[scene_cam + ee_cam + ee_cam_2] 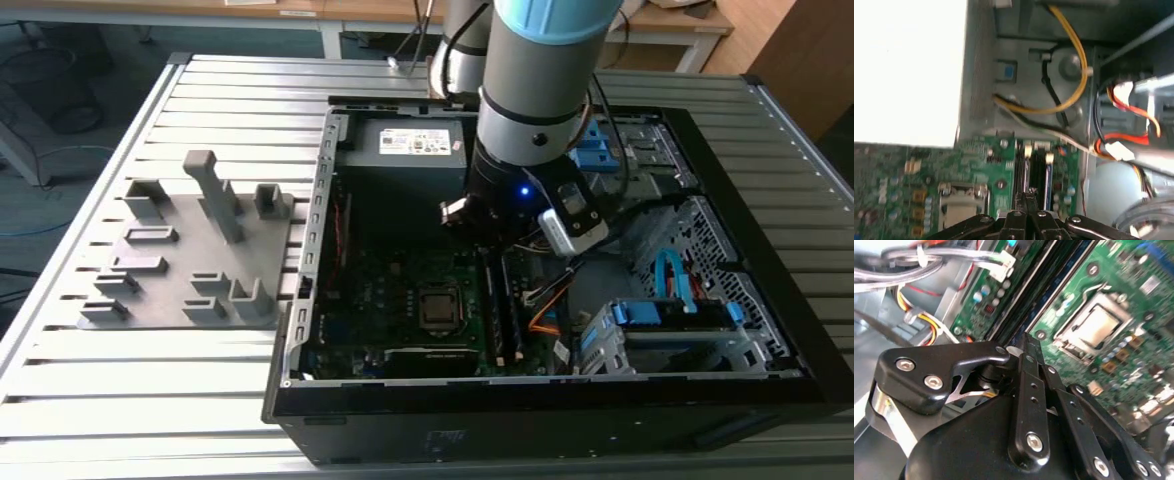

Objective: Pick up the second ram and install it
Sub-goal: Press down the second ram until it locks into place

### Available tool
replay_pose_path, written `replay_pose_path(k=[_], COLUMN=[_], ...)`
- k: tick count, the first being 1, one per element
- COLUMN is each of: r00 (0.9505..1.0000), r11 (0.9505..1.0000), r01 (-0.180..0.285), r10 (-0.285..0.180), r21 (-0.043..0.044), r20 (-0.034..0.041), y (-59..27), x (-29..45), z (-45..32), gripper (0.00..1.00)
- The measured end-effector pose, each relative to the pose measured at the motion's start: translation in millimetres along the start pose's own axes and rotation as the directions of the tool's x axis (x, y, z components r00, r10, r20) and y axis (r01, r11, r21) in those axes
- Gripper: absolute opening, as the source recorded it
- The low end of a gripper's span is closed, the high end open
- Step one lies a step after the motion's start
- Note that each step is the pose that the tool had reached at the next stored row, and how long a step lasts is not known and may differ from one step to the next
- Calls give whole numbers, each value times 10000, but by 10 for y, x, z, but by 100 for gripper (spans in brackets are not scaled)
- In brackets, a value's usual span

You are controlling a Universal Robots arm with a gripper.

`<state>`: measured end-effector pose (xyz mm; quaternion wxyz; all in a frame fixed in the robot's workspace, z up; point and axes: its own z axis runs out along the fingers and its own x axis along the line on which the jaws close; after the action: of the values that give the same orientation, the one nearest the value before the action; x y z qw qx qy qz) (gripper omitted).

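Second ram [511, 305]: in the exterior view a long dark stick stands in the slots just beside the processor socket [437, 308], at 3 o'clock from it. I judge this to be the ram, already seated or nearly so; whether it is latched I cannot tell.

Gripper [497, 232] hangs inside the open computer case [320, 250], low over the motherboard [387, 290]. The ram runs from directly beneath the fingers toward 6 o'clock.

In both wrist views the fingertips [1029, 197] come together to a narrow point over the slots, with no gap visible: closed, holding nothing that I can see. The first wrist view shows the slots [1036, 167] right past the tips.

Holder block [187, 250] on the table [94, 400], at 9 o'clock from the case, carries no stick. Judgement: pickup is done, and insertion is at or near its end.
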<state>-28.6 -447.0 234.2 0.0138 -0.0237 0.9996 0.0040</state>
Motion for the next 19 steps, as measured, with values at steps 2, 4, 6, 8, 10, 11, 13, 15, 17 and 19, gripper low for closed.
replay_pose_path(k=[2,4,6,8,10,11,13,15,17,19], r00=[10000,10000,10000,10000,10000,10000,10000,10000,10000,10000], r11=[10000,10000,10000,10000,10000,10000,10000,10000,10000,10000], r01=[0,0,0,1,1,1,1,1,1,1], r10=[0,0,0,-1,-1,-1,-1,-1,-1,-1], r21=[0,-2,-1,8,20,23,15,1,-12,24], r20=[0,0,0,-4,-9,-10,-6,4,17,5], y=[58,95,114,126,132,135,136,140,144,140], x=[-8,-14,-15,-15,-13,-13,-13,-15,-17,-17], z=[38,75,111,145,177,189,198,181,150,93], gripper=[10,10,10,10,10,10,10,10,10,10])
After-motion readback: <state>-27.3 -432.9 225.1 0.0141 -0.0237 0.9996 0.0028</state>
